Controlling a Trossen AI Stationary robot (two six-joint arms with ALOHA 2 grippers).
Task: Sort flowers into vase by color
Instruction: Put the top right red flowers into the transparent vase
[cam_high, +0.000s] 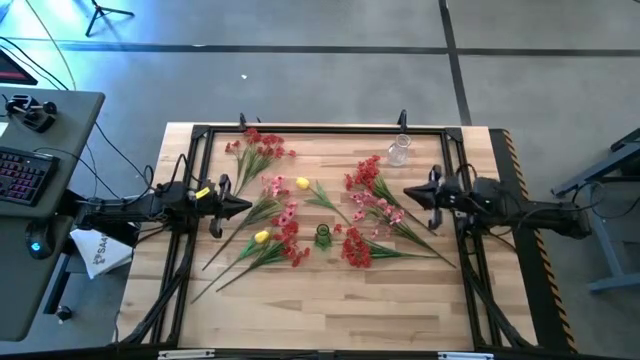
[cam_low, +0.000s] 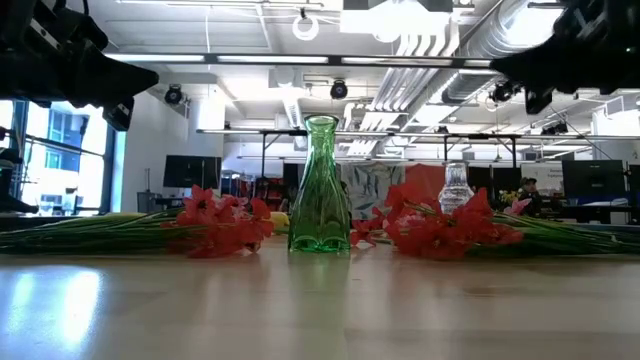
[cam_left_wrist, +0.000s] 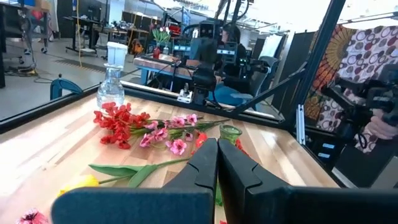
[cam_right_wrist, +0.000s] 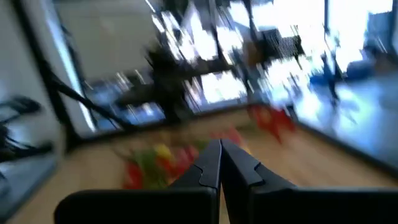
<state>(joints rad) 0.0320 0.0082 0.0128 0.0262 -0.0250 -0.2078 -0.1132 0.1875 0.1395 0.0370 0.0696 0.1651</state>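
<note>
Red, pink and yellow flowers (cam_high: 290, 215) with green stems lie scattered flat on the wooden table. A small green glass vase (cam_high: 322, 235) stands upright at the middle; it shows large in the low view (cam_low: 320, 190). A clear glass vase (cam_high: 399, 150) stands at the far right; it also shows in the left wrist view (cam_left_wrist: 112, 84). My left gripper (cam_high: 247, 205) hovers above the table at the left, shut and empty. My right gripper (cam_high: 408, 195) hovers at the right, shut and empty.
A black metal frame (cam_high: 320, 130) runs around the table's edges. A desk with a keyboard (cam_high: 25, 175) stands off the table's left. The near strip of the table (cam_high: 320, 310) holds no flowers.
</note>
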